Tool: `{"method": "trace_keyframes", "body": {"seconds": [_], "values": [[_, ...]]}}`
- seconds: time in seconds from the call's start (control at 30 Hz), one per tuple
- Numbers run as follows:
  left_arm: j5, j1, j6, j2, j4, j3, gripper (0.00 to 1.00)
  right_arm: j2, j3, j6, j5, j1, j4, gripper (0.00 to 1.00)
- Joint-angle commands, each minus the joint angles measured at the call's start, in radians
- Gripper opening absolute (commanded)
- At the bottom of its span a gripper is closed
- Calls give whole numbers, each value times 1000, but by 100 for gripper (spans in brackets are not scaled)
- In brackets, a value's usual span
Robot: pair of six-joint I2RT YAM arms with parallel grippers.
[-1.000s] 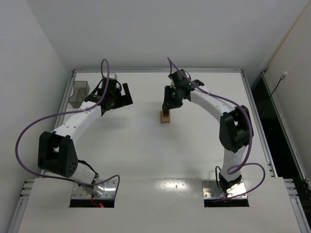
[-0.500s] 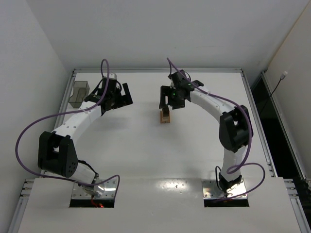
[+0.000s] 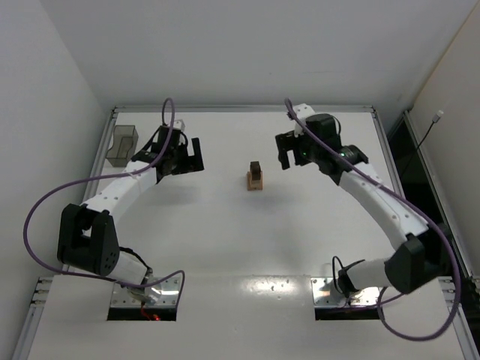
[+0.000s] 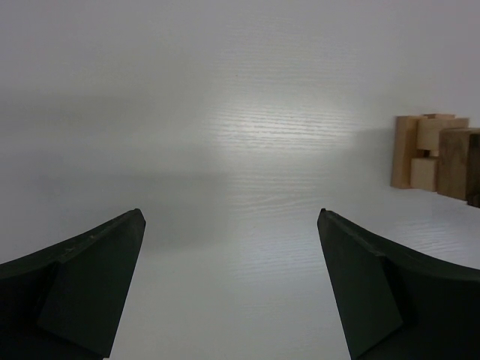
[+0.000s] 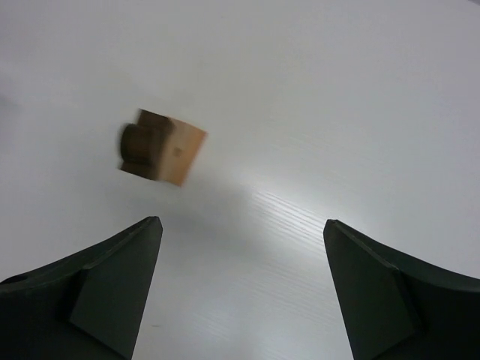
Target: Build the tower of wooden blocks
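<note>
In the overhead view the wood block tower (image 3: 256,177) stands alone near the middle of the white bench (image 3: 225,240), a little above the frame's centre. It has light tan blocks at the base and a dark brown block on top. Nothing touches it.

The left pincer (image 3: 191,157) hangs over the bench to the left of the tower and well apart from it, its fingers spread wide and empty. In the left wrist view the two dark fingers (image 4: 82,292) fill the lower corners with only bare bench between them. The tower (image 4: 439,161) sits at the right edge of that frame, tan pieces on its left side and a dark brown one on its right, partly cut off by the frame's border.

The right pincer (image 3: 289,159) hovers to the right of the tower, near it but clear of it. Its fingers (image 5: 97,292) also stand apart with nothing held, again in the lower corners of the wrist view. There the tower (image 5: 160,148) shows blurred in the upper left, seen from above.

A translucent grey bin (image 3: 121,145) rests at the bench's upper left corner, beyond the left arm.
</note>
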Motion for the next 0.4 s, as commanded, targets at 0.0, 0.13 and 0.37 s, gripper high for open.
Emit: {"method": "trace_keyframes", "body": {"seconds": [0.0,0.13,0.37], "values": [[-61,-4,96,-33,2,-29,100,-112,-103,-255,142,-59,27,87],[-73,27,117,-74,56,-95,100,-196,-258,-340,130,-147,27,87],[-99,73,117,-120,82,-178,100,-270,-415,-340,50,-237,79,87]]}}
